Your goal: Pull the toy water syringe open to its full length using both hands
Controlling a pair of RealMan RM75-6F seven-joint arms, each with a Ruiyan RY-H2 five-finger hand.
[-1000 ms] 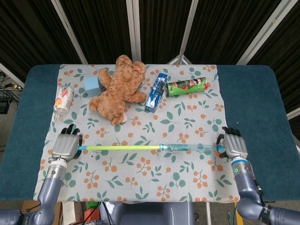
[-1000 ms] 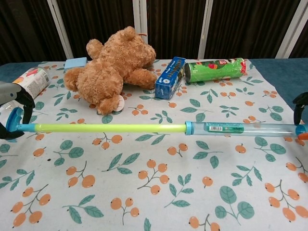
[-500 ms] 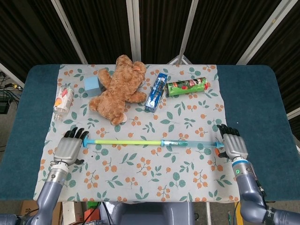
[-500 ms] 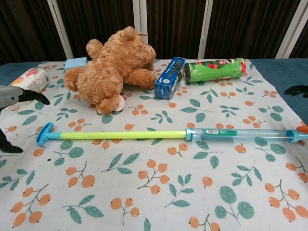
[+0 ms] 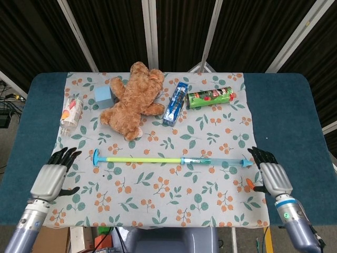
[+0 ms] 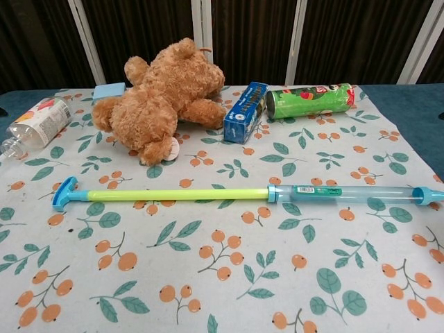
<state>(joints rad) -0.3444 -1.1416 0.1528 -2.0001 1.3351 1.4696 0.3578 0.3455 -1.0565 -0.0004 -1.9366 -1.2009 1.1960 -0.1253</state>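
Observation:
The toy water syringe (image 5: 174,160) (image 6: 243,194) lies flat on the floral cloth, drawn out long: a blue T-handle at the left, a yellow-green plunger rod, a clear blue barrel at the right. My left hand (image 5: 51,176) hovers left of the handle, well apart from it, fingers spread and empty. At the right cloth edge my right hand (image 5: 272,176) sits just beyond the barrel's tip, fingers apart, holding nothing. Neither hand shows in the chest view.
Behind the syringe lie a brown teddy bear (image 5: 134,100), a blue box (image 5: 176,103), a green chips can (image 5: 210,97), a light blue block (image 5: 103,96) and a plastic bottle (image 5: 71,113). The cloth (image 5: 158,184) covers a blue table (image 5: 287,105).
Both hands let go of the syringe's ends and rose, moving slightly outward. The syringe dropped onto the cloth and now lies still.

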